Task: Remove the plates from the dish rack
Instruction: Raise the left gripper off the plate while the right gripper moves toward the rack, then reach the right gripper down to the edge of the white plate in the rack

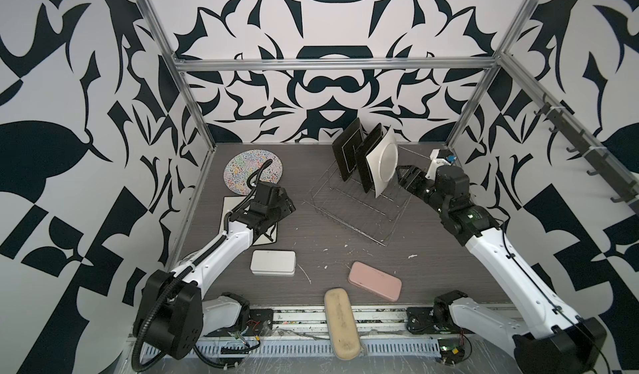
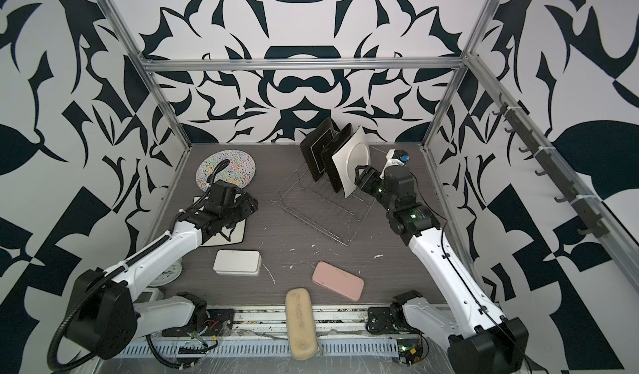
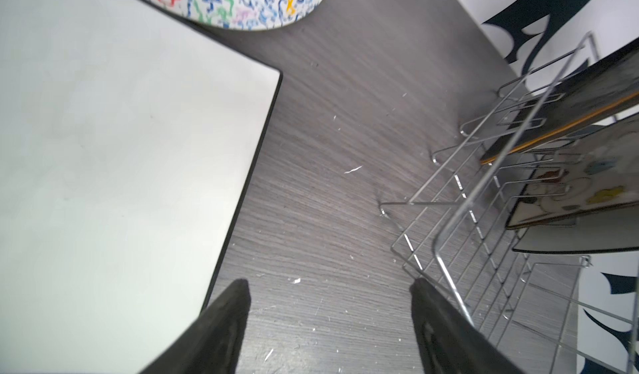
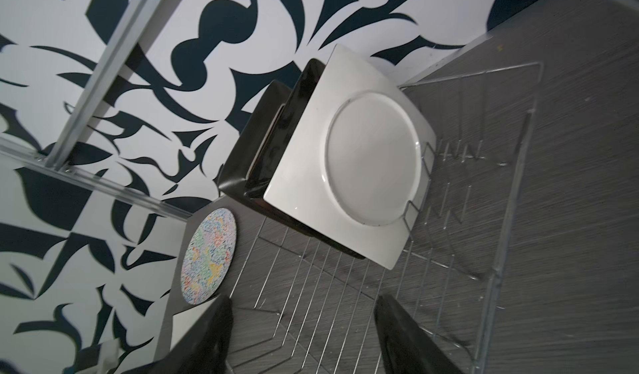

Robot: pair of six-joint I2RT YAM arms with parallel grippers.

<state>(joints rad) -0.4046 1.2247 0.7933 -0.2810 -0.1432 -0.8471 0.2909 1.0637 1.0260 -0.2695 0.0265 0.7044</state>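
Beige case [image 1: 342, 324] at front edge. Left gripper [image 3: 328, 282] wide open, empty, by flat white plate [image 3: 121, 147]. Right gripper [image 4: 302, 298] open, empty, facing white-backed plate [image 4: 345, 161] in rack [image 1: 356, 213].

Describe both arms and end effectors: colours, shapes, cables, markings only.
Both arms have white shells with black joints. The left arm carries a black ribbed hose looping to its wrist; the right arm has a thin black cable along its shell and a green light on a joint. Left end effector and right end effector alike: two black tapering fingers.
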